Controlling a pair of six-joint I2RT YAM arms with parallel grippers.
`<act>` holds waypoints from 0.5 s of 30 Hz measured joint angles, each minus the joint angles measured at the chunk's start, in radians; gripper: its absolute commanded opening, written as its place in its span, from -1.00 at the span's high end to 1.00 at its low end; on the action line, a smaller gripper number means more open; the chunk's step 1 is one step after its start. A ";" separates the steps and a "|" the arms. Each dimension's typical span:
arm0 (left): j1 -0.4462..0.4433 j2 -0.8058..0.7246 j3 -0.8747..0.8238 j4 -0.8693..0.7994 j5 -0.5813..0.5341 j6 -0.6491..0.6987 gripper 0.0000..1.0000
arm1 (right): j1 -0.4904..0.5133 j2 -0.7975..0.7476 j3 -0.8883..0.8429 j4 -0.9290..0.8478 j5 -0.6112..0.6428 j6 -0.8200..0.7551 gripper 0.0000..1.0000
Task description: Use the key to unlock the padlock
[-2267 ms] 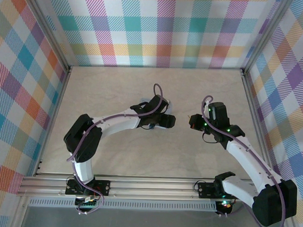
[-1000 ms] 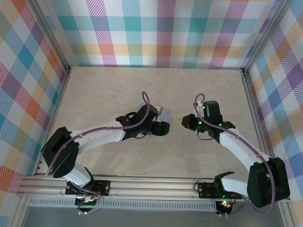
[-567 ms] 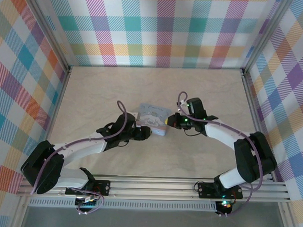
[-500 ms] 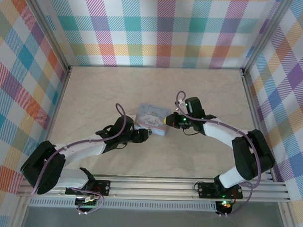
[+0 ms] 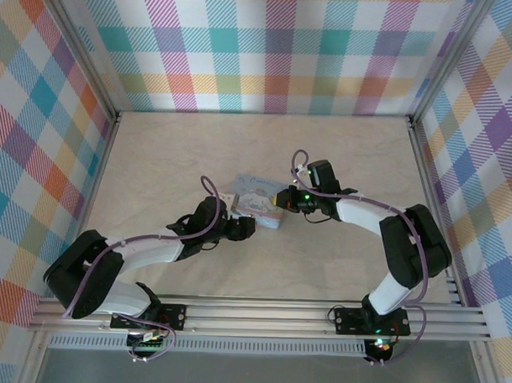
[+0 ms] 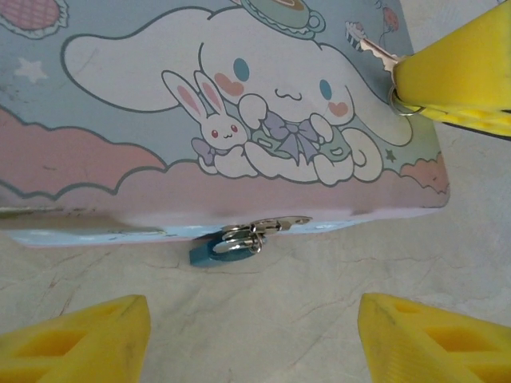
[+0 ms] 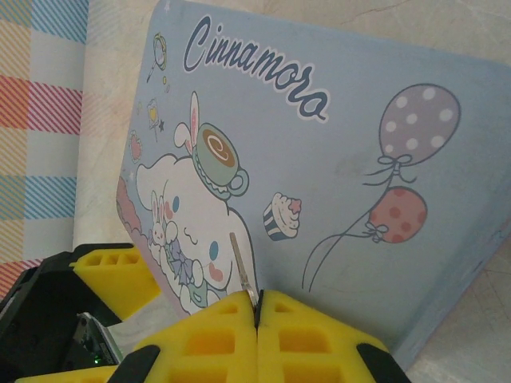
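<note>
The tiny teal padlock (image 6: 217, 250) hangs by its silvery shackle from the hasp on the near edge of the pastel cartoon tin (image 6: 160, 96), resting on the table. My left gripper (image 6: 255, 343) is open, its yellow fingers (image 6: 80, 343) either side of bare table just short of the padlock. My right gripper (image 7: 257, 307) is shut on the key (image 7: 242, 267), whose thin silver blade sticks out over the tin's lid (image 7: 359, 159). In the left wrist view the key (image 6: 371, 49) shows at the tin's far right corner. From above, both grippers (image 5: 242, 227) (image 5: 287, 201) flank the tin (image 5: 257, 200).
The tin lies mid-table on a pale marbled surface (image 5: 198, 156). Plaid walls (image 5: 39, 150) close in the left, back and right sides. An aluminium rail (image 5: 260, 313) with the arm bases runs along the near edge.
The right arm has come down and in toward the tin. The right gripper carried the key leftward onto the tin's right edge; the left gripper drew off the tin and sits at its near edge.
</note>
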 measured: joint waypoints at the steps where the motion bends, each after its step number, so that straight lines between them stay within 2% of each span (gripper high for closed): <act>1: 0.000 0.014 -0.002 0.013 0.000 0.007 -0.38 | 0.000 0.000 0.000 0.000 0.000 0.000 1.00; 15: 0.000 0.193 0.012 0.116 0.027 0.025 -0.27 | -0.001 0.002 0.000 0.000 -0.001 -0.006 1.00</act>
